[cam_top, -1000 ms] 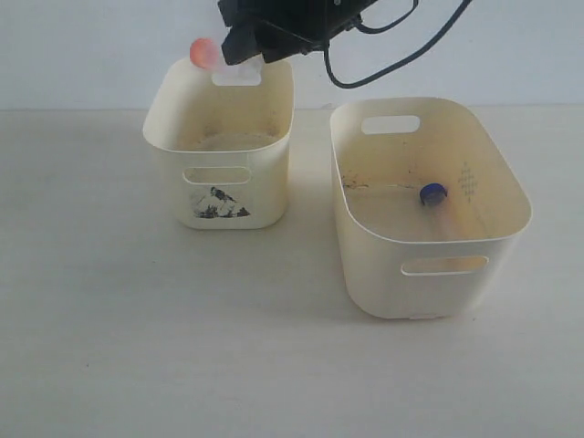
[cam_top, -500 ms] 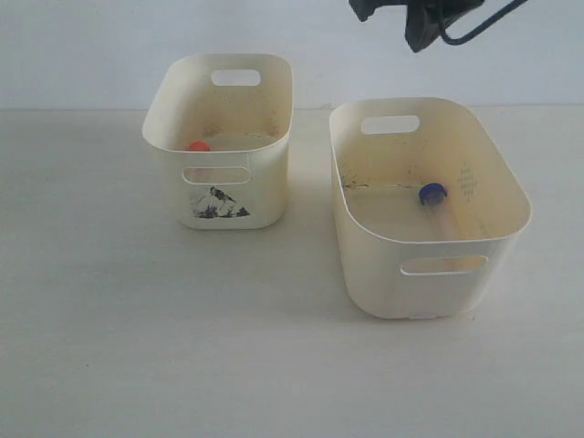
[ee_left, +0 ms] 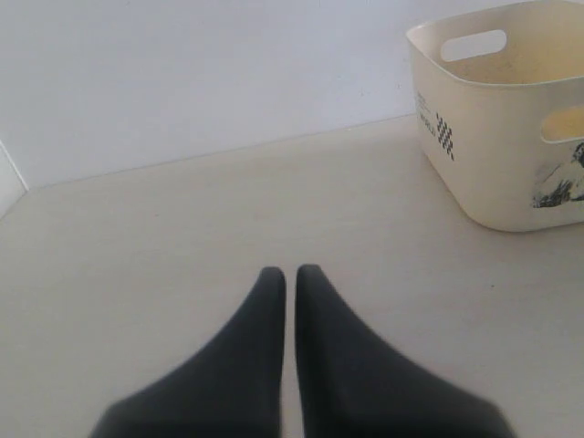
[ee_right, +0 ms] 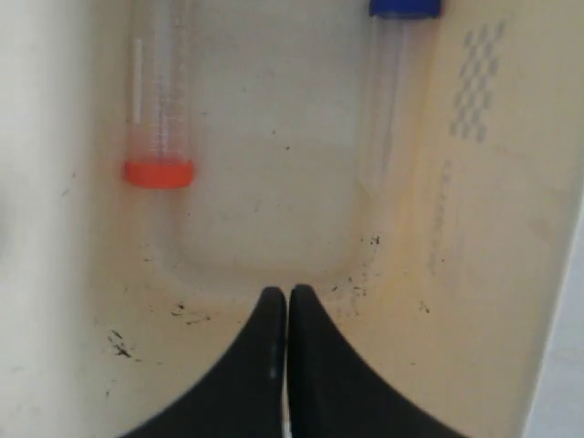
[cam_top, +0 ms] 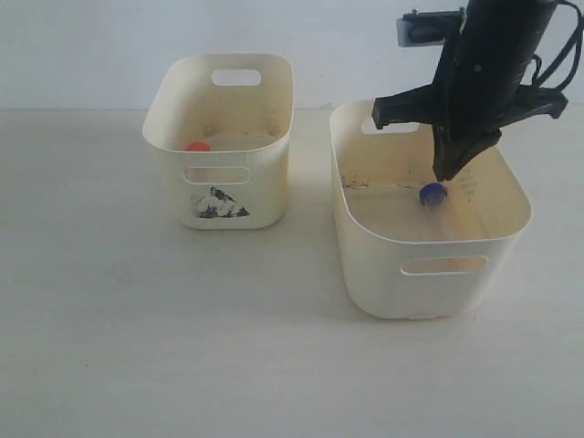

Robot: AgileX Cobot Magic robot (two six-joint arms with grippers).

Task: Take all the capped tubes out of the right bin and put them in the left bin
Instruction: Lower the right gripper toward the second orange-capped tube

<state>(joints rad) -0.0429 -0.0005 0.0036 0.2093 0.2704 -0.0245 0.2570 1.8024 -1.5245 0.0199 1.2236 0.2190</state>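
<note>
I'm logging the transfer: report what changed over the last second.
The right gripper let go of the orange-capped tube, which now lies in the left bin. The gripper moved across and down into the right bin, jaws shut and empty, near the blue-capped tube. Bins and blue-capped tube stayed put.

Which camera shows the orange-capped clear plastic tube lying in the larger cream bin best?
The right wrist view: the orange-capped clear plastic tube lies unobstructed in the larger cream plastic bin. Neither the exterior nor the left wrist view shows it.

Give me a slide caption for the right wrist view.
Shut right gripper over the right bin, which holds an orange-capped tube and a blue-capped tube.
</note>
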